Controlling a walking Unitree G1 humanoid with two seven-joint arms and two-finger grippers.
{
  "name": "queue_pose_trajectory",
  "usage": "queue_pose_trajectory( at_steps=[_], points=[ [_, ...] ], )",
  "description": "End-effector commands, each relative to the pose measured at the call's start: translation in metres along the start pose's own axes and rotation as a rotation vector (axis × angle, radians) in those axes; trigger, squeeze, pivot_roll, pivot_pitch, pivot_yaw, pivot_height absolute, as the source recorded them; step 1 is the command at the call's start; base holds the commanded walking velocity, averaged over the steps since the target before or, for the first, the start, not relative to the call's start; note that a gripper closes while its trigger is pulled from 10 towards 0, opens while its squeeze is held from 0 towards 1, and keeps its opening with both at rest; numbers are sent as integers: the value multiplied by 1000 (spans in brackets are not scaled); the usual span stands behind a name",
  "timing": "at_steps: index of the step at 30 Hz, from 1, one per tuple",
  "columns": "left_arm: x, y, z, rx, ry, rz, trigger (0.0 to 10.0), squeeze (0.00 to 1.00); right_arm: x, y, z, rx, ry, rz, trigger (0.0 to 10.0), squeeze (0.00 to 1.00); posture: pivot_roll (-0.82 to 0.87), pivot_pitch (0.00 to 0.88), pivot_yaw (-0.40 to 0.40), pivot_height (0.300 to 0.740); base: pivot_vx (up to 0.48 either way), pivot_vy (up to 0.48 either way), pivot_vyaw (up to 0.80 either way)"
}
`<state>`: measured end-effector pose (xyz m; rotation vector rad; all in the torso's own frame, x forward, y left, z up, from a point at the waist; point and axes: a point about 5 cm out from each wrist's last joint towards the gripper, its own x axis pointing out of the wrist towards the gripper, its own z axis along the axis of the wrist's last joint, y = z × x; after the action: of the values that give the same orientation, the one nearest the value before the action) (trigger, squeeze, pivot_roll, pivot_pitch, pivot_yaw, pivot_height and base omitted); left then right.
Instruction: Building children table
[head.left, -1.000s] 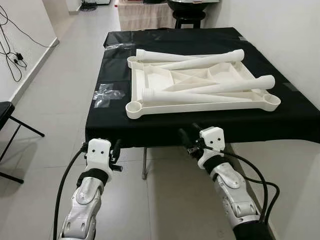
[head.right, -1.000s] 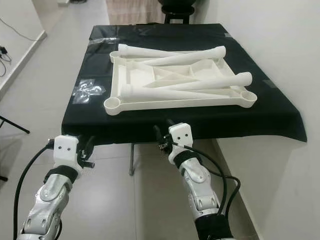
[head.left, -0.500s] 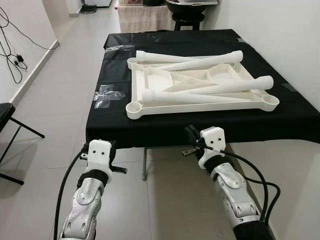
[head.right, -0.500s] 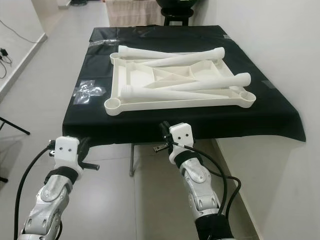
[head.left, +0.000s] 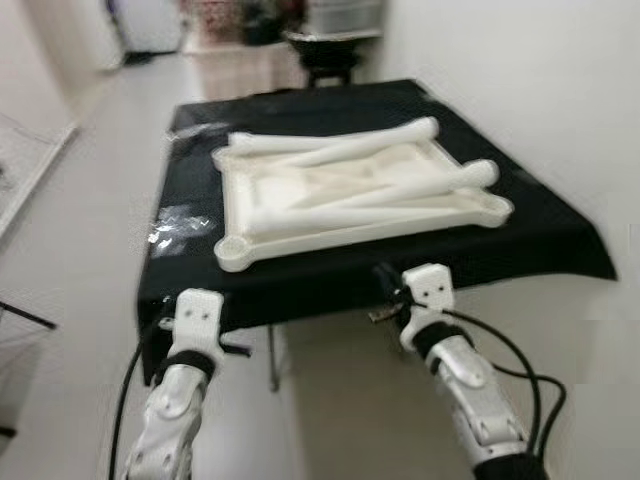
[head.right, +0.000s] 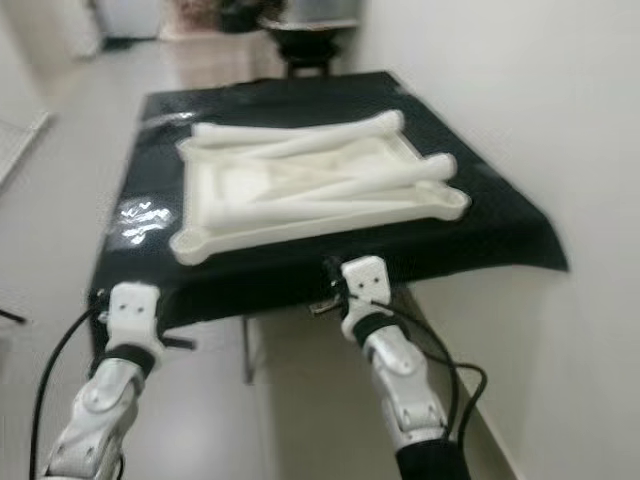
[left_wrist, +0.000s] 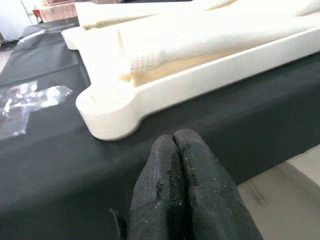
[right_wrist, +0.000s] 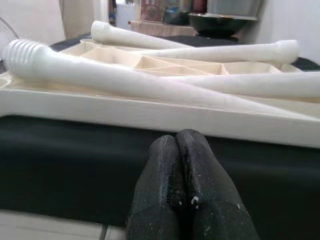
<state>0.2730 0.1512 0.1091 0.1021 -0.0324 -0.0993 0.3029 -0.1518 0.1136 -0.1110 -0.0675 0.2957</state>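
Two grippers closed, empty, below table edge

White tabletop frame (head.left: 350, 200) with loose legs (head.left: 340, 150) sits mid-frame on black-covered table (head.left: 560, 240). Left gripper (left_wrist: 180, 142) lower left, right gripper (right_wrist: 177, 140) lower centre; fingers pressed together.

- Table w/ black cloth cover (head.left: 520, 225): cloth hangs over the near edge & both side edges.
- Large white plastic tabletop panel, upside down w/ ribbed underside up (head.left: 352, 226): lies flat mid-surface, round socket at each corner; near-left socket sits close to near edge.
- Crumpled clear plastic wrap (head.left: 178, 225): on cloth by left edge, just beside panel, not touching it.
- Four white tapered plastic legs (head.left: 420, 187): loose on the panel, not on cloth.
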Motion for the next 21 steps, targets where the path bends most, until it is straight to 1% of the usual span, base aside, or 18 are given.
queue_pose_trajectory(
  at_steps=[1, 3, 4, 6, 7, 8, 9, 11, 12, 13, 14, 15, 16, 17, 18, 19, 20, 21],
  points=[
    [-3, 9, -2, 30, 14, 27, 10000, 0, 4, 10, 2, 21, -12, 26, 10000, 0, -5, 73, -12, 740, 420, 0, 0],
    [-1, 8, 1, 45, 3, 17, 10000, 0, 4, 10, 3, 28, -18, 27, 10000, 0, -6, 74, -14, 740, 424, 0, 0],
    [0, 7, 6, 57, -16, 1, 10000, 0, 4, 10, 4, 37, -26, 30, 10000, 0, -6, 74, -17, 740, 424, 0, 0],
    [4, 3, 21, 55, -73, -27, 10000, 0, 5, 7, 8, 76, -51, 44, 10000, 0, -4, 73, -17, 740, 424, 0, 0],
    [4, 3, 21, 55, -73, -27, 10000, 0, 5, 7, 8, 76, -51, 44, 10000, 0, -4, 73, -17, 740, 424, 0, 0],
    [6, 0, 33, 56, -113, -48, 10000, 0, 6, 4, 14, 108, -78, 52, 10000, 0, -3, 75, -17, 740, 405, 0, 0],
    [7, -2, 40, 56, -137, -60, 10000, 0, 6, 1, 19, 128, -97, 57, 10000, 0, -3, 75, -17, 740, 375, 0, 0],
    [7, -2, 40, 56, -137, -60, 10000, 0, 6, 1, 19, 128, -97, 57, 10000, 0, -3, 75, -17, 740, 375, 0, 0],
    [9, -5, 51, 42, -177, -82, 10000, 0, 8, -5, 29, 146, -136, 64, 10000, 0, -3, 76, -17, 740, 375, 0, 0],
    [10, -9, 63, 31, -221, -104, 10000, 0, 11, -14, 43, 183, -185, 62, 10000, 0, -7, 76, -15, 740, 375, 0, 0],
    [10, -9, 63, 31, -221, -104, 10000, 0, 11, -14, 43, 183, -185, 62, 10000, 0, -7, 76, -15, 740, 375, 0, 0],
    [11, -13, 75, 12, -261, -127, 10000, 0, 16, -23, 62, 193, -244, 70, 10000, 0, -9, 76, -16, 740, 356, 0, 0],
    [12, -18, 85, 1, -297, -149, 10000, 0, 19, -26, 81, 173, -293, 101, 10000, 0, -8, 78, -16, 740, 0, 0, 0],
    [12, -18, 85, 1, -297, -149, 10000, 0, 19, -26, 81, 173, -293, 101, 10000, 0, -8, 78, -16, 740, 0, 0, 0],
    [12, -20, 90, -4, -315, -161, 10000, 0, 21, -27, 92, 154, -320, 122, 10000, 0, -8, 78, -16, 740, 0, 0, 0],
    [12, -20, 90, -4, -315, -161, 10000, 0, 21, -27, 92, 154, -320, 122, 10000, 0, -8, 78, -16, 740, 0, 0, 0],
    [12, -22, 93, -17, -322, -168, 10000, 0, 22, -26, 101, 99, -339, 151, 10000, 0, -9, 77, -17, 740, 0, 0, 0],
    [11, -23, 87, -15, -302, -186, 10000, 0, 24, -19, 112, 17, -365, 207, 10000, 0, -6, 77, -19, 740, 0, -450, 0]
  ],
)
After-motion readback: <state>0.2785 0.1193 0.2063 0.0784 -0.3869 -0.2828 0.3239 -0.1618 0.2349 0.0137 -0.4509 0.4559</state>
